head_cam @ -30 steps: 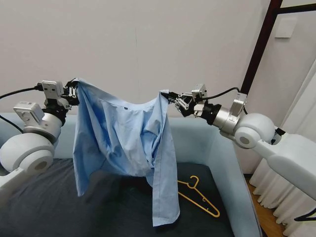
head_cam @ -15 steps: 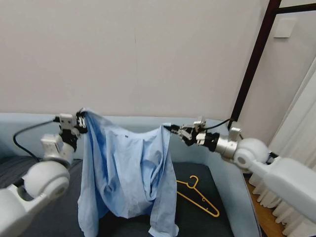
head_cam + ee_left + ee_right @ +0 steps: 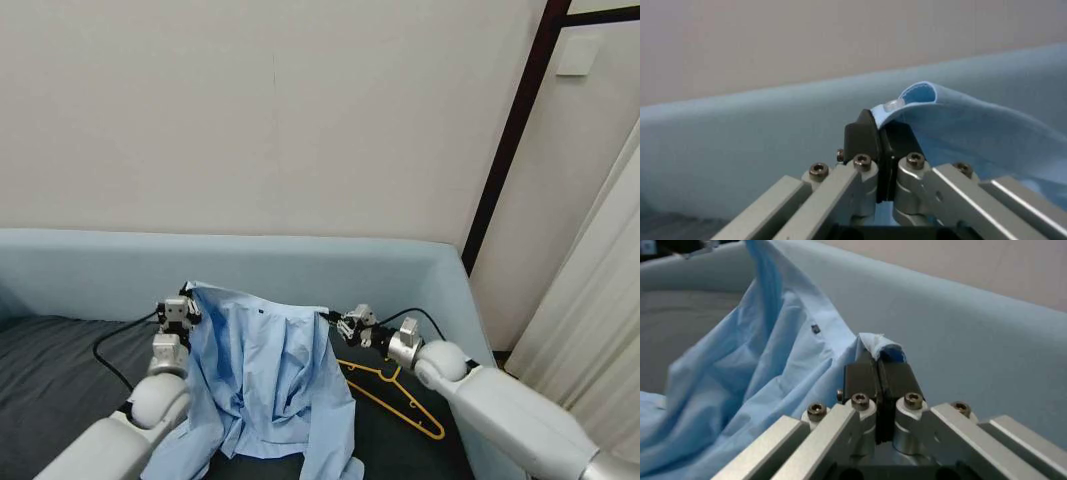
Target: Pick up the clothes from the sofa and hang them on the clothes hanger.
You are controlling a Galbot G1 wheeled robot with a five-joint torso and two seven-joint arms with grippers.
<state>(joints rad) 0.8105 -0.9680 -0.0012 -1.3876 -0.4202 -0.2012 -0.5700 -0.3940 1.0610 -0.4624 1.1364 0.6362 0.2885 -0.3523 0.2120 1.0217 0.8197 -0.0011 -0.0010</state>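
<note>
A light blue shirt hangs spread between my two grippers above the dark sofa seat, its lower part bunched on the cushion. My left gripper is shut on one shoulder corner of the shirt, the jaws pressed together. At the other shoulder my right gripper is shut on the shirt, pinching a fold of cloth. A yellow clothes hanger lies flat on the seat just right of the shirt, below my right arm.
The sofa has a pale blue backrest and right armrest around a dark seat cushion. A dark vertical post and a white curtain stand at the right. Plain wall behind.
The camera view has not shifted. Both grippers, still holding the shirt, now sit lower and closer together, and the shirt's bottom rests on the seat.
</note>
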